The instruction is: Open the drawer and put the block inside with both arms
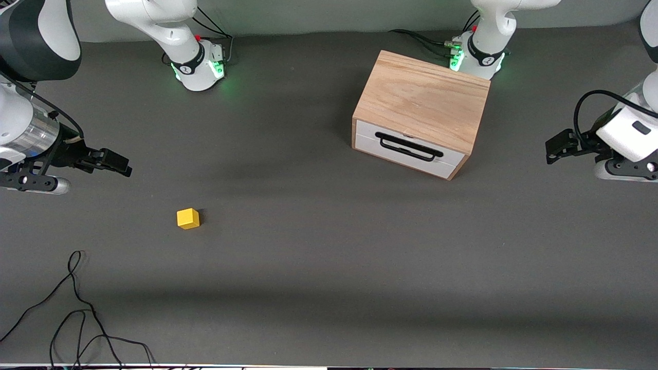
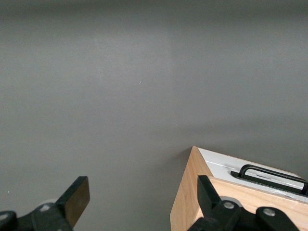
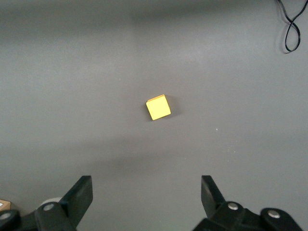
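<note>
The light-wood box (image 1: 424, 97) stands near the left arm's base. Its drawer (image 1: 411, 150) is shut, with a white front and a black wire handle (image 1: 408, 146). The small yellow block (image 1: 188, 218) lies on the grey table toward the right arm's end. My left gripper (image 1: 554, 149) is open and empty over the table at the left arm's end, apart from the box. In the left wrist view my left gripper (image 2: 143, 199) is open, with the box corner (image 2: 190, 202) and handle (image 2: 269, 173) beside it. My right gripper (image 1: 122, 165) is open and empty over the table at the right arm's end. The right wrist view shows the open gripper (image 3: 147, 195) and the block (image 3: 158, 107).
Loose black cables (image 1: 77, 308) lie on the table near the front camera at the right arm's end, and one loop shows in the right wrist view (image 3: 291, 29). The arm bases (image 1: 200, 67) stand along the table's edge farthest from the front camera.
</note>
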Robot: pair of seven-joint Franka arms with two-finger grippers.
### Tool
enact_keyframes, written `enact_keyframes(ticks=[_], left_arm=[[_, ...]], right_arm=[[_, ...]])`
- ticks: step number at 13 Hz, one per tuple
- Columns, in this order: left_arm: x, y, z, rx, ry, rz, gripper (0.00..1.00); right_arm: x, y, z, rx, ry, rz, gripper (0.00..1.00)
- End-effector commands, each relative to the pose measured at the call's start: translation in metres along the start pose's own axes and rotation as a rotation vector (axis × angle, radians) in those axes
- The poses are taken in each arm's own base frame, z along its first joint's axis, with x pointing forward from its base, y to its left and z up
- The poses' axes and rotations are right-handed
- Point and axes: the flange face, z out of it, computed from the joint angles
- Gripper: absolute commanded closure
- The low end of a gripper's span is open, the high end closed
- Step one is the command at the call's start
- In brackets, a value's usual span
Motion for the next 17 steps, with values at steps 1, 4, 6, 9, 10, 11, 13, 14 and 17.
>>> enact_keyframes(ticks=[1,4,6,9,10,11,13,14,17], left_arm=[[-0.004,0.032,-0.005,-0.008,0.007,0.051,0.00],[-0.015,0.098,-0.014,-0.012,0.004,0.035,0.00],[-0.023,0.146,-0.009,-0.015,-0.006,-0.145,0.00],[-0.039,0.214,-0.002,-0.017,-0.014,-0.512,0.00],[-0.043,0.232,0.001,-0.013,-0.015,-0.637,0.00],[-0.047,0.250,0.005,-0.023,-0.003,-0.723,0.00],[-0.048,0.265,0.002,-0.068,0.003,-0.936,0.00],[-0.045,0.268,0.004,-0.100,-0.006,-1.087,0.00],[-0.049,0.268,0.013,-0.055,-0.040,-1.262,0.00]], right_arm=[[0.000,-0.002,-0.003,0.006,0.015,-0.008,0.00],[0.001,-0.003,-0.003,0.007,0.021,-0.005,0.00],[0.002,-0.003,-0.002,0.011,0.022,-0.004,0.00],[0.001,-0.004,-0.001,0.018,0.019,-0.003,0.00],[0.001,-0.003,-0.001,0.017,0.016,-0.002,0.00],[0.001,-0.003,0.000,0.017,0.013,-0.002,0.00],[0.001,-0.003,0.000,0.017,0.014,-0.002,0.00],[0.001,-0.003,-0.001,0.016,0.018,-0.002,0.00],[-0.002,-0.003,-0.007,0.018,0.027,-0.002,0.00]])
